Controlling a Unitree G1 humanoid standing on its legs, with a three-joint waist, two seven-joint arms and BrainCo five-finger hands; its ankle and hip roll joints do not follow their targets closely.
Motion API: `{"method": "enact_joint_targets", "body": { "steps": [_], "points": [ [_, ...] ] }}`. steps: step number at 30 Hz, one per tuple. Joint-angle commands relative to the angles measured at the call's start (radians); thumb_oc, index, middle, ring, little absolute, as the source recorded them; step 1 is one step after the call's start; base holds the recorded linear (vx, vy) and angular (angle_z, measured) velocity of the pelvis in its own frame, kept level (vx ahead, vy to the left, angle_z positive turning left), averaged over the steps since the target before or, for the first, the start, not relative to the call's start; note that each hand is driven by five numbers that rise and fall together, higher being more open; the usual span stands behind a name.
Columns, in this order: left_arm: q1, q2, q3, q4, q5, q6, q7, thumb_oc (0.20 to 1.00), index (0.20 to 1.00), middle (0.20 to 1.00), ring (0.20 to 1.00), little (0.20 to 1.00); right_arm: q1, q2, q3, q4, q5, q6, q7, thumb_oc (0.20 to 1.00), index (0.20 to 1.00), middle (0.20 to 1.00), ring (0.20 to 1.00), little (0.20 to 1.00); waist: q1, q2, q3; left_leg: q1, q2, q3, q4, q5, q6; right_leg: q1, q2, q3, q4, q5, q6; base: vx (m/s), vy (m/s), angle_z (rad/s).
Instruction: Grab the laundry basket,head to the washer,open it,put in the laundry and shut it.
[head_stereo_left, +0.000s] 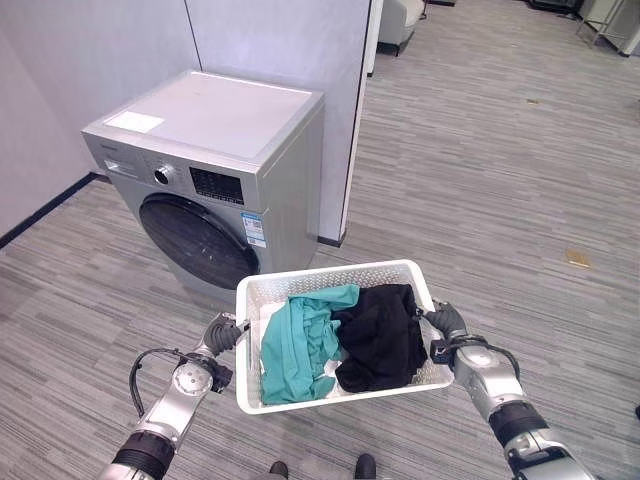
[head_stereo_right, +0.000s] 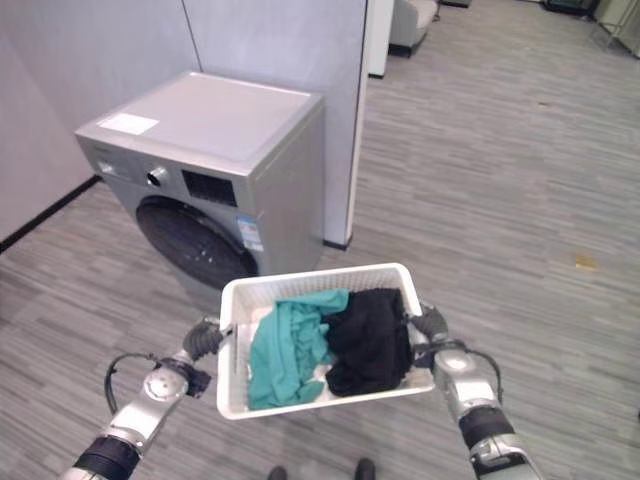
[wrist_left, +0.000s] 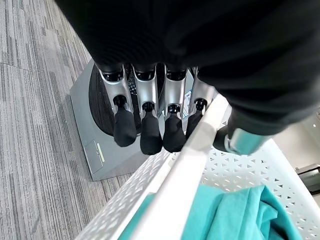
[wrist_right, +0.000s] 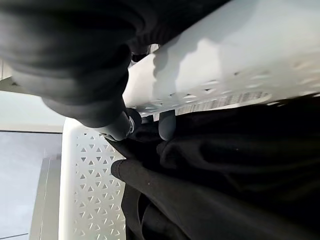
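Silver-grey front-loading washing machine (head_stereo_left: 205, 180) with a dark round glass door (head_stereo_left: 196, 240), standing ahead of and beyond the left hand, door shut: opening not yet done. Left hand (head_stereo_left: 226, 333), at the basket's left end: its wrist view shows dark-tipped fingers (wrist_left: 145, 135) curled down outside the rim and the thumb inside it, so it grasps that edge. White perforated plastic laundry basket (head_stereo_left: 320, 278), rectangular, carried between the two hands above the grey striped carpet floor (head_stereo_left: 480, 180), just short of the washer's front. Teal crumpled garment (head_stereo_left: 300, 340) lies in the half nearer the left hand; black crumpled garment (head_stereo_left: 380, 335) in the half nearer the right hand, the two touching. Right hand (head_stereo_left: 448, 322), at the basket's right end: its wrist view shows a thumb and fingertip hooked under the rim, clasping it. Status, judged: basket grabbed, approach nearly complete; remaining are setting down, opening, loading both garments, closing.
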Motion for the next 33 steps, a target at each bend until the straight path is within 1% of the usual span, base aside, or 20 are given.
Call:
{"method": "enact_joint_targets", "body": {
  "steps": [1,7,9,13,14,16,17,18,19,20,21,22,23,24,25,26,27,28,31,33],
  "points": [
    [-0.129,0.169,0.078,0.004,-0.040,-0.039,0.048,0.200,0.200,0.200,0.200,0.200,-0.120,-0.134,-0.052,-0.030,0.005,-0.057,-0.020,0.200,0.200,0.200,0.200,0.200,0.016,-0.027,-0.039,-0.002,0.049,-0.011,0.014,-0.096,0.018,0.067,-0.117,-0.060,0.010,-0.127,0.074,0.00,0.000,0.00],
    [-0.242,0.315,0.066,-0.028,-0.031,-0.037,0.033,0.200,0.200,0.200,0.200,0.200,-0.234,-0.194,-0.001,-0.002,0.013,-0.039,0.005,0.200,0.200,0.200,0.200,0.200,0.041,-0.062,-0.027,-0.035,0.045,-0.008,0.063,-0.115,0.021,0.061,-0.127,-0.072,0.012,-0.112,0.087,-0.04,0.038,0.00],
    [-0.266,0.330,0.060,-0.029,-0.029,-0.039,0.034,0.200,0.200,0.200,0.200,0.200,-0.252,-0.205,0.003,0.003,0.015,-0.040,0.006,0.200,0.200,0.200,0.200,0.200,0.043,-0.066,-0.022,-0.044,0.037,-0.008,0.081,-0.124,0.024,0.061,-0.134,-0.075,0.015,-0.109,0.091,-0.03,0.067,-0.01],
    [-0.343,0.366,0.037,-0.023,-0.034,-0.050,0.048,0.200,0.200,0.200,0.200,0.200,-0.255,-0.230,-0.008,-0.034,0.019,-0.045,0.007,0.200,0.200,0.200,0.200,0.200,0.041,-0.065,-0.020,-0.070,-0.001,-0.023,0.130,-0.152,0.045,0.055,-0.176,-0.082,0.057,-0.105,0.107,-0.02,0.158,0.04],
    [-0.366,0.377,0.030,-0.022,-0.035,-0.052,0.052,0.200,0.200,0.200,0.200,0.200,-0.253,-0.236,-0.019,-0.043,0.029,-0.053,0.004,0.200,0.200,0.200,0.200,0.200,0.039,-0.058,-0.024,-0.071,-0.023,-0.034,0.134,-0.159,0.061,0.043,-0.201,-0.082,0.099,-0.106,0.114,0.00,0.207,0.10],
    [-0.380,0.382,0.026,-0.019,-0.038,-0.052,0.053,0.200,0.200,0.200,0.200,0.200,-0.250,-0.243,-0.027,-0.056,0.030,-0.052,0.003,0.200,0.200,0.200,0.200,0.200,0.035,-0.055,-0.023,-0.073,-0.032,-0.041,0.138,-0.160,0.070,0.026,-0.212,-0.078,0.142,-0.112,0.114,-0.02,0.198,0.19],
    [-0.427,0.385,0.007,-0.015,-0.040,-0.050,0.054,0.200,0.200,0.200,0.200,0.200,-0.219,-0.277,-0.062,-0.102,0.037,-0.061,0.001,0.200,0.200,0.200,0.200,0.200,0.017,-0.037,0.012,-0.093,-0.043,-0.056,0.176,-0.155,0.080,-0.027,-0.204,-0.059,0.279,-0.110,0.106,-0.05,0.183,0.24],
    [-0.432,0.384,0.003,-0.014,-0.040,-0.050,0.054,0.200,0.200,0.200,0.200,0.200,-0.218,-0.279,-0.065,-0.103,0.037,-0.060,0.001,0.200,0.200,0.200,0.200,0.200,0.018,-0.037,0.012,-0.098,-0.044,-0.057,0.182,-0.157,0.079,-0.034,-0.206,-0.059,0.290,-0.115,0.106,-0.08,0.164,0.38],
    [-0.450,0.382,-0.007,-0.011,-0.042,-0.051,0.050,0.200,0.200,0.200,0.200,0.200,-0.206,-0.292,-0.082,-0.114,0.038,-0.065,0.000,0.200,0.200,0.200,0.200,0.200,0.008,-0.029,0.024,-0.109,-0.043,-0.064,0.195,-0.153,0.079,-0.062,-0.186,-0.062,0.350,-0.122,0.102,-0.04,0.090,0.46],
    [-0.480,0.366,-0.030,-0.006,-0.044,-0.053,0.047,0.200,0.200,0.200,0.200,0.200,-0.178,-0.316,-0.109,-0.128,0.042,-0.072,-0.004,0.200,0.200,0.200,0.200,0.200,-0.016,-0.022,0.034,-0.113,-0.053,-0.084,0.204,-0.144,0.078,-0.088,-0.125,-0.061,0.401,-0.152,0.098,-0.03,0.104,0.64],
    [-0.501,0.357,-0.044,-0.001,-0.044,-0.053,0.046,0.200,0.200,0.200,0.200,0.200,-0.157,-0.328,-0.125,-0.137,0.048,-0.076,-0.005,0.200,0.200,0.200,0.200,0.200,-0.028,-0.020,0.033,-0.113,-0.057,-0.095,0.201,-0.139,0.074,-0.093,-0.095,-0.075,0.407,-0.180,0.094,0.01,0.055,0.82],
    [-0.504,0.355,-0.049,0.000,-0.044,-0.054,0.046,0.200,0.200,0.200,0.200,0.200,-0.153,-0.329,-0.129,-0.139,0.048,-0.076,-0.004,0.200,0.200,0.200,0.200,0.200,-0.030,-0.019,0.032,-0.113,-0.056,-0.100,0.200,-0.140,0.072,-0.091,-0.095,-0.081,0.408,-0.183,0.093,0.02,0.006,0.95],
    [-0.514,0.352,-0.055,0.001,-0.043,-0.053,0.044,0.200,0.200,0.200,0.200,0.200,-0.137,-0.333,-0.140,-0.144,0.055,-0.080,-0.005,0.200,0.200,0.200,0.200,0.200,-0.037,-0.022,0.028,-0.112,-0.060,-0.104,0.194,-0.134,0.068,-0.089,-0.070,-0.093,0.395,-0.201,0.086,0.05,-0.031,0.86],
    [-0.523,0.345,-0.063,0.008,-0.045,-0.054,0.043,0.200,0.200,0.200,0.200,0.200,-0.087,-0.341,-0.168,-0.158,0.068,-0.087,-0.005,0.200,0.200,0.200,0.200,0.200,-0.053,-0.034,0.016,-0.105,-0.065,-0.123,0.177,-0.122,0.055,-0.072,-0.012,-0.098,0.349,-0.237,0.055,0.05,-0.034,0.61],
    [-0.528,0.348,-0.059,0.010,-0.045,-0.055,0.043,0.200,0.200,0.200,0.200,0.200,-0.067,-0.353,-0.180,-0.162,0.079,-0.091,-0.005,0.200,0.200,0.200,0.200,0.200,-0.059,-0.046,0.011,-0.105,-0.075,-0.128,0.175,-0.118,0.052,-0.061,0.014,-0.083,0.325,-0.244,0.039,0.05,-0.039,0.40],
    [-0.529,0.348,-0.061,0.010,-0.045,-0.055,0.043,0.200,0.200,0.200,0.200,0.200,-0.064,-0.352,-0.182,-0.164,0.079,-0.091,-0.005,0.200,0.200,0.200,0.200,0.200,-0.058,-0.047,0.011,-0.103,-0.074,-0.129,0.174,-0.118,0.051,-0.057,0.015,-0.084,0.320,-0.244,0.038,0.04,-0.042,0.27],
    [-0.524,0.354,-0.043,0.003,-0.043,-0.056,0.047,0.200,0.200,0.200,0.200,0.200,-0.021,-0.372,-0.207,-0.183,0.077,-0.094,-0.008,0.200,0.200,0.200,0.200,0.200,-0.060,-0.070,0.010,-0.103,-0.091,-0.132,0.180,-0.122,0.045,-0.035,0.036,-0.059,0.256,-0.243,0.008,0.03,-0.079,0.09],
    [-0.523,0.350,-0.030,-0.003,-0.042,-0.057,0.055,0.200,0.200,0.200,0.200,0.200,-0.008,-0.368,-0.218,-0.193,0.079,-0.093,-0.011,0.200,0.200,0.200,0.200,0.200,-0.056,-0.078,0.013,-0.101,-0.093,-0.133,0.186,-0.124,0.038,-0.023,0.037,-0.059,0.226,-0.235,0.002,0.03,-0.111,0.07],
    [-0.500,0.352,-0.001,-0.018,-0.049,-0.062,0.065,0.200,0.200,0.200,0.200,0.200,0.004,-0.363,-0.220,-0.218,0.080,-0.093,-0.014,0.200,0.200,0.200,0.200,0.200,-0.052,-0.096,0.010,-0.102,-0.091,-0.114,0.211,-0.140,0.029,0.014,0.041,-0.061,0.163,-0.218,-0.005,0.01,-0.080,0.00],
    [-0.467,0.355,0.027,-0.035,-0.057,-0.063,0.064,0.200,0.200,0.200,0.200,0.200,-0.015,-0.359,-0.208,-0.218,0.079,-0.086,-0.014,0.200,0.200,0.200,0.200,0.200,-0.042,-0.095,0.012,-0.114,-0.087,-0.088,0.242,-0.151,0.027,0.028,0.036,-0.065,0.134,-0.207,-0.003,-0.01,-0.046,-0.11]
  ]
}}
